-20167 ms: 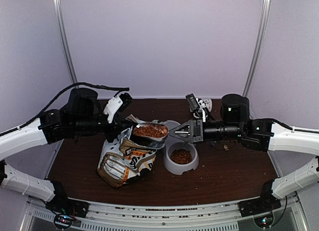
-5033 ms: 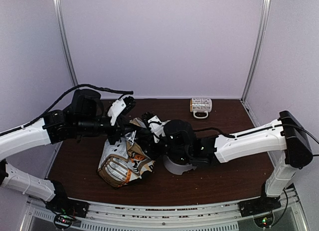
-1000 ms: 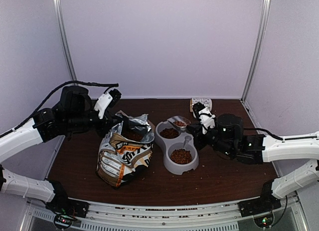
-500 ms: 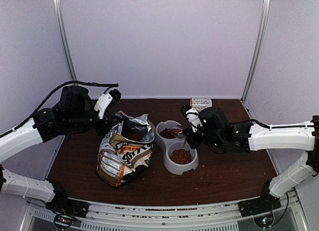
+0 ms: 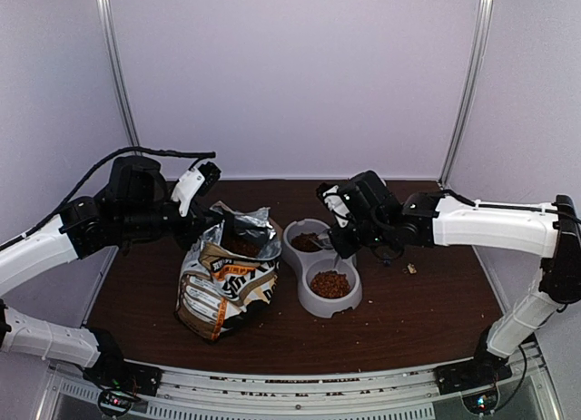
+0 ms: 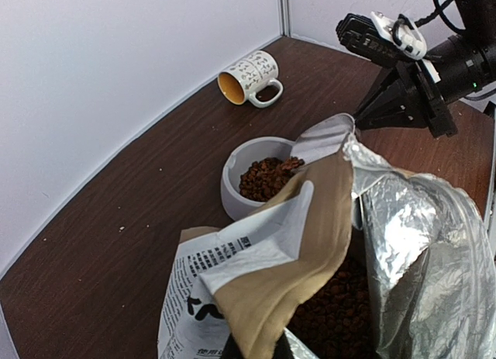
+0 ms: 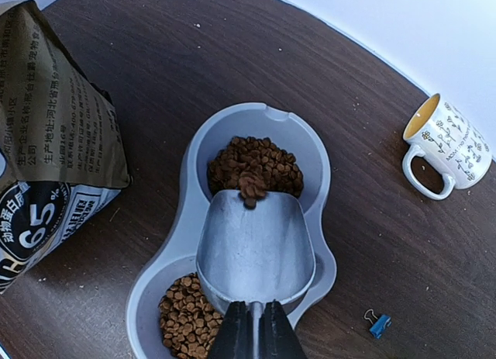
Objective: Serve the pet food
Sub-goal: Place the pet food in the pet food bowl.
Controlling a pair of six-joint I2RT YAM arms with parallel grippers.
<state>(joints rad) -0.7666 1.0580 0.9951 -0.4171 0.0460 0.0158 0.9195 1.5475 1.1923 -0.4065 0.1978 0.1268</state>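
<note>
Reddish-brown pet food (image 7: 256, 165) fills both hollows of the grey double bowl (image 7: 183, 196) (image 5: 313, 297). My right gripper (image 7: 253, 328) (image 5: 340, 241) is shut on the handle of a metal scoop (image 7: 256, 250), tipped down over the far hollow, with the last pellets sliding off its lip. More pet food lies inside the open printed bag (image 6: 256, 250) (image 5: 222, 279), which stands left of the bowl. My left gripper (image 6: 267, 347) is shut on the bag's tan top edge and holds it open; only its dark finger bases show.
A patterned mug (image 6: 248, 76) (image 7: 453, 142) lies on its side at the back right of the brown table. A small blue binder clip (image 7: 378, 324) lies right of the bowl. White walls close in the back and sides.
My right arm has lowered and tilted the scoop over the far hollow, pouring its pellets out. The left arm and the bag have stayed still.
</note>
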